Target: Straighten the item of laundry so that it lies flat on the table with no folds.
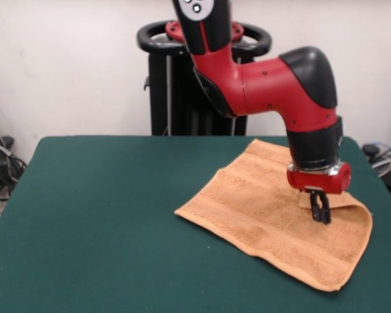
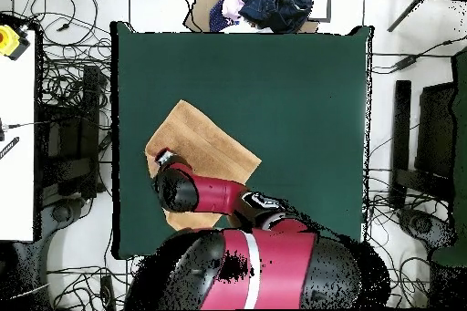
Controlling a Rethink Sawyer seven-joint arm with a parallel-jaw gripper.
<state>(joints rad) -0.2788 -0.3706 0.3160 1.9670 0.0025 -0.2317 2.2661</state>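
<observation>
Though mostly spread, the orange-tan towel [image 1: 267,215] keeps one corner folded over.

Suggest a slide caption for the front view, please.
Sawyer's gripper lowered onto the orange-tan towel, which lies partly folded on the green table.

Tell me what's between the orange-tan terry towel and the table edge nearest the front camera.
Only bare dark green table lies before the orange-tan terry towel, seen in the front view.

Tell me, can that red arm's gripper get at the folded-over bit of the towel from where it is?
Probably yes. The gripper hangs right at the towel, beside the folded-over flap, with nothing else between them.
</observation>
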